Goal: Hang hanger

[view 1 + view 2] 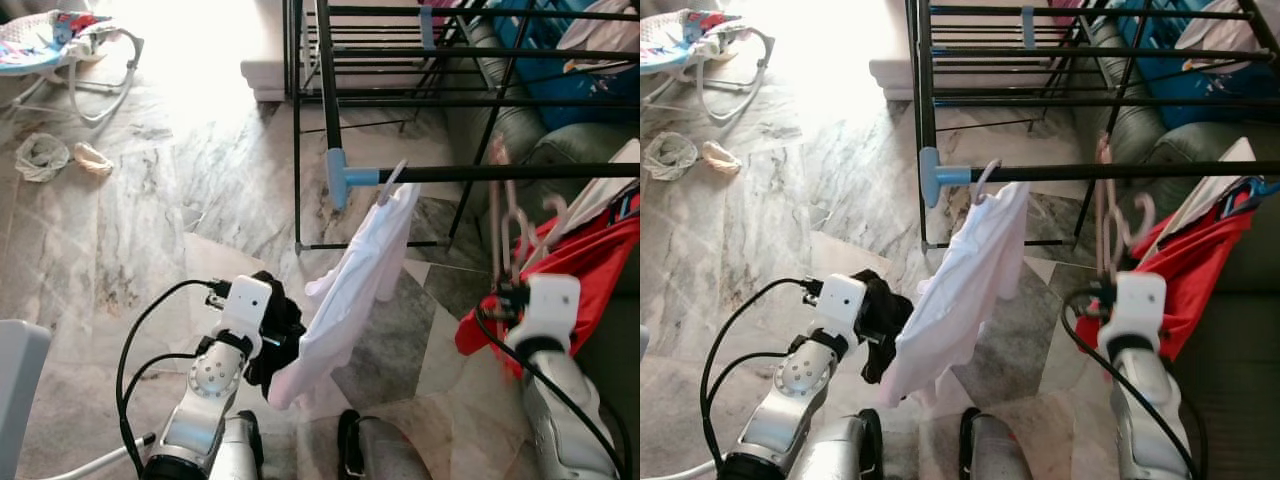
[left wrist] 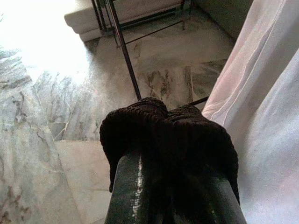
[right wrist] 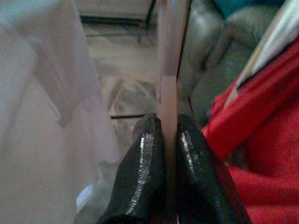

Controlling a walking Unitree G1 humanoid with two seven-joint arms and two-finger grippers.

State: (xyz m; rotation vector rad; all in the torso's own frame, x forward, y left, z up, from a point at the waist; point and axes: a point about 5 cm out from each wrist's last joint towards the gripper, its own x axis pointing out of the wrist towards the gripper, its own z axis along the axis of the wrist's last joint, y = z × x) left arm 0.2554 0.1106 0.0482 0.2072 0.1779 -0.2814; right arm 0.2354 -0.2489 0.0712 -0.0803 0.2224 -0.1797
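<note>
A pink plastic hanger (image 1: 499,225) stands upright just under the black rack bar (image 1: 520,172), its top reaching the bar. My right gripper (image 3: 169,122) is shut on its lower stem, in front of a red garment (image 1: 590,260). A white garment (image 1: 350,290) hangs on its own hanger hook (image 1: 392,180) from the same bar, beside a blue connector (image 1: 340,178). To the left of the white garment, my left gripper (image 1: 272,332) is raised and shut on a black knit cloth (image 2: 168,135) that covers its fingertips.
The black drying rack (image 1: 330,90) stands ahead on a marble floor, with a grey sofa (image 1: 520,120) and blue fabric (image 1: 570,60) behind it. A baby bouncer (image 1: 60,45) and two small bundles (image 1: 42,155) lie at the far left. A white-grey object (image 1: 20,380) sits near left.
</note>
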